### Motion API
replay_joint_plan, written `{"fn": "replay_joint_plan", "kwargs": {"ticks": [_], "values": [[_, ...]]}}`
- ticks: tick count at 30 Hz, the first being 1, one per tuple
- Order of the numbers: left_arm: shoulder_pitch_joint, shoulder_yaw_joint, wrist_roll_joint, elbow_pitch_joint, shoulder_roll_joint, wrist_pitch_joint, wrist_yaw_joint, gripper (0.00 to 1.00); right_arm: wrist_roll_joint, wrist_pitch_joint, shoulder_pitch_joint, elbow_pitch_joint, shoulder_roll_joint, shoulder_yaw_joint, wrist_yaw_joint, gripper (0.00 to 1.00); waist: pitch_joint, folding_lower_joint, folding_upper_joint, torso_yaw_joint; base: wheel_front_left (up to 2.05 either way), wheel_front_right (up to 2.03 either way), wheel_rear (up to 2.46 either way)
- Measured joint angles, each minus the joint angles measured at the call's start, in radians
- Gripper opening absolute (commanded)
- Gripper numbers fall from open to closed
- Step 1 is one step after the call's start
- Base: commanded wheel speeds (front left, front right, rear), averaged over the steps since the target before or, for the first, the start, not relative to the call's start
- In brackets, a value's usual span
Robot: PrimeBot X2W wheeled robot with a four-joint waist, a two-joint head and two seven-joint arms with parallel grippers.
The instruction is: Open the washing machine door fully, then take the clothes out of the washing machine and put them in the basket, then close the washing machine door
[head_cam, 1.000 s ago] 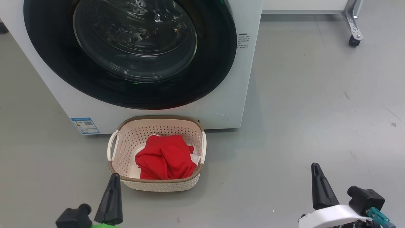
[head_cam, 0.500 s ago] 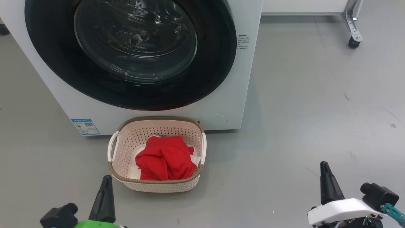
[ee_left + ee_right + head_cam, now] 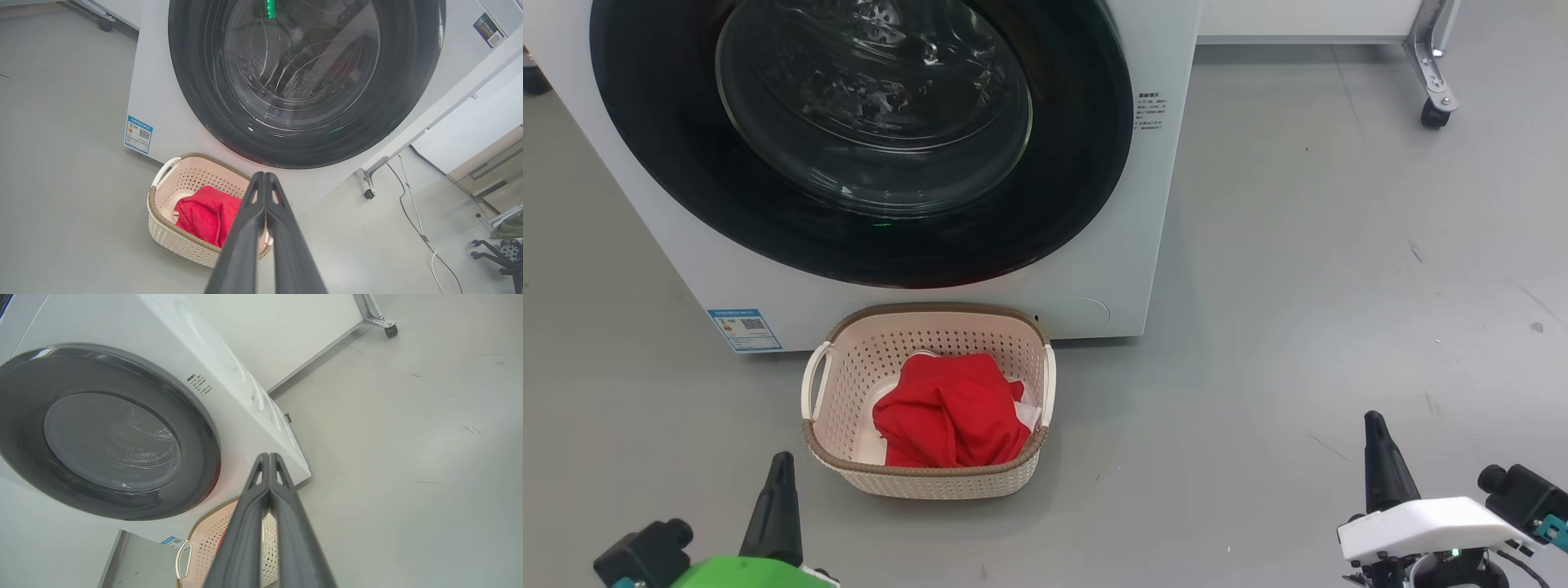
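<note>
grippers pull back: left gripper (image 3: 779, 478) at 7 o'clock, right gripper (image 3: 1377, 445) at 5, jaws pressed together, empty. washing machine door (image 3: 866, 245) is closed, clothes (image 3: 947, 412) lie in basket (image 3: 931, 312). job looks done.

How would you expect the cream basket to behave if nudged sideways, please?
The basket is probably light: thin perforated plastic holding only the clothes. Low and wide, it would likely slide on the smooth floor rather than tip.

A smooth grey floor (image 3: 1298, 286) bears faint dark scuff marks (image 3: 1417, 249). At the far right, a silver metal leg (image 3: 1427, 49) stands on a small black caster wheel (image 3: 1432, 114). In the left wrist view, a thin white cable (image 3: 410, 208) trails near a black chair base (image 3: 488, 250).
</note>
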Motion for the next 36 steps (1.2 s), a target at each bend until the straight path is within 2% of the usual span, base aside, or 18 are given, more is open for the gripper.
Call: {"fn": "replay_joint_plan", "kwargs": {"ticks": [18, 36], "values": [[-0.04, 0.038, -0.215, 0.04, 0.008, 0.042, -0.02, 0.0, 0.208, 0.044, -0.032, 0.034, -0.012, -0.036, 0.016, 0.0, -0.008, 0.0, 0.0, 0.0, 0.0, 0.0, 0.0], [-0.071, 0.074, -0.425, 0.09, 0.017, 0.086, -0.059, 0.0, 0.419, 0.086, -0.068, 0.068, -0.025, -0.074, 0.033, 0.0, -0.016, 0.0, 0.0, 0.0, 0.0, 0.0, 0.0]]}}
